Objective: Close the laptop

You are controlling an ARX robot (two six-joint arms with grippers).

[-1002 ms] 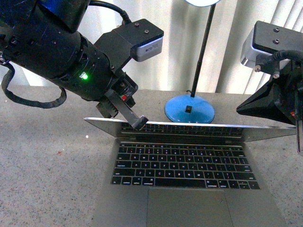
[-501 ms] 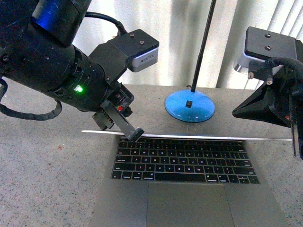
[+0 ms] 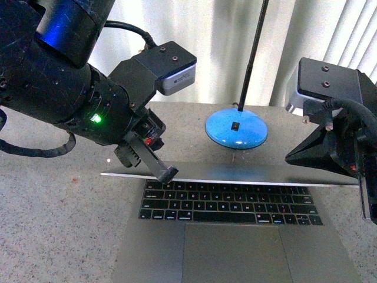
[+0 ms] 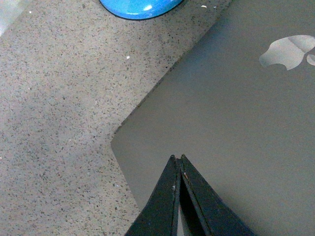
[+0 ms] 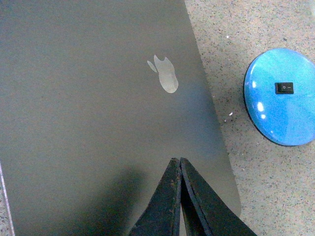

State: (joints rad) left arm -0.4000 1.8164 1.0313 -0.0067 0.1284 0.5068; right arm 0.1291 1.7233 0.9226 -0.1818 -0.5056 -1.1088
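The grey-silver laptop (image 3: 235,253) lies in front of me with black keys and a large trackpad. Its lid (image 3: 253,172) leans forward over the keyboard, so its grey back faces up. My left gripper (image 3: 167,173) is shut, its tips on the lid's free edge near the left corner. In the left wrist view the shut tips (image 4: 177,158) rest on the lid (image 4: 231,128) by its corner, with the apple logo (image 4: 288,51) beyond. My right gripper (image 3: 369,217) is shut at the lid's right end. In the right wrist view its tips (image 5: 177,160) sit over the lid (image 5: 88,108).
A blue round lamp base (image 3: 236,130) with a black pole (image 3: 253,53) stands just behind the laptop. It also shows in the left wrist view (image 4: 140,7) and the right wrist view (image 5: 283,96). The speckled grey counter (image 3: 53,224) spreads around. Pale curtains hang behind.
The lid has swung forward and down, from showing its screen side to showing its back. Both grippers have moved down and towards me with it.
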